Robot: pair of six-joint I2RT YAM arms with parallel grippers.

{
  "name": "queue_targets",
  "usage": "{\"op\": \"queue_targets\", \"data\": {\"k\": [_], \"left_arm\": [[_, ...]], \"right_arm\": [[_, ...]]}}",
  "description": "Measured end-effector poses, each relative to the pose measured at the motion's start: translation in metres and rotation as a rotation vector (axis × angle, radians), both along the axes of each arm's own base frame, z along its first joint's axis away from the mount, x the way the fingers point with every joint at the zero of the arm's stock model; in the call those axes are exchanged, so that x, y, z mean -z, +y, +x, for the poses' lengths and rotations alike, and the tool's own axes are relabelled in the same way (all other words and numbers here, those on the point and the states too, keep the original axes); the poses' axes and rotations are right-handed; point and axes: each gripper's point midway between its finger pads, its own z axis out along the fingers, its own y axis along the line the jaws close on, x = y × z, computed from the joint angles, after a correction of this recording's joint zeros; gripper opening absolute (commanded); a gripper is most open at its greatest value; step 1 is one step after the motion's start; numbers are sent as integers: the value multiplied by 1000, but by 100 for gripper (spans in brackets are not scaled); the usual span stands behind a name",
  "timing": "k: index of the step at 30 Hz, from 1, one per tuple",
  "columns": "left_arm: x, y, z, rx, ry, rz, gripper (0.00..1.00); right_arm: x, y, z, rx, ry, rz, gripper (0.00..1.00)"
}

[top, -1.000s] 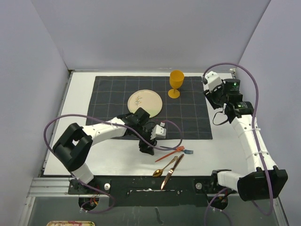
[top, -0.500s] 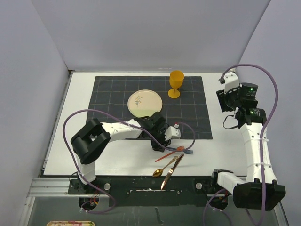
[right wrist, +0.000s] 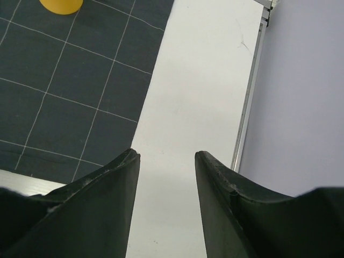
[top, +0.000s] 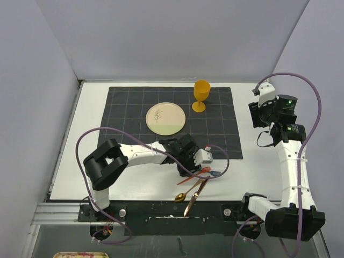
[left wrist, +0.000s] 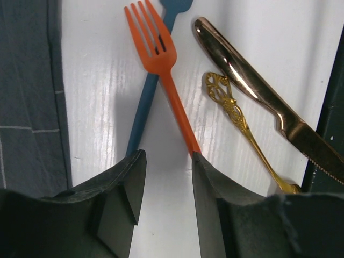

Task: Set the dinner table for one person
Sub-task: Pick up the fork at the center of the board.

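Just ahead of the spread left fingers (left wrist: 207, 188) the orange fork (left wrist: 161, 59) is laid, handle nearest, tines away; the right fingers (right wrist: 115, 183), likewise spread, are held well apart.

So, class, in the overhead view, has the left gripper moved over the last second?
Yes. Measured against the plate, which stayed put, the left gripper has shifted right and now sits over the handle of the orange fork.
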Motion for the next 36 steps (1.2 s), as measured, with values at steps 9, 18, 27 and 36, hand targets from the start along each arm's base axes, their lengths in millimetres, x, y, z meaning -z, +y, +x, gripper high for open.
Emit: {"op": "queue_targets", "data": {"k": [9, 18, 27, 36], "left_arm": [[-5, -7, -7, 14, -18, 6, 38], [-2, -10, -11, 0, -48, 41, 38], [9, -7, -12, -3, -42, 82, 38], [10, -10, -12, -2, -53, 95, 37]], "right_arm": [[1, 2, 0, -11, 1, 11, 46], [1, 6, -5, -22, 10, 24, 46], [-2, 8, -8, -33, -1, 31, 45], [-1, 12, -9, -45, 9, 44, 44]]}}
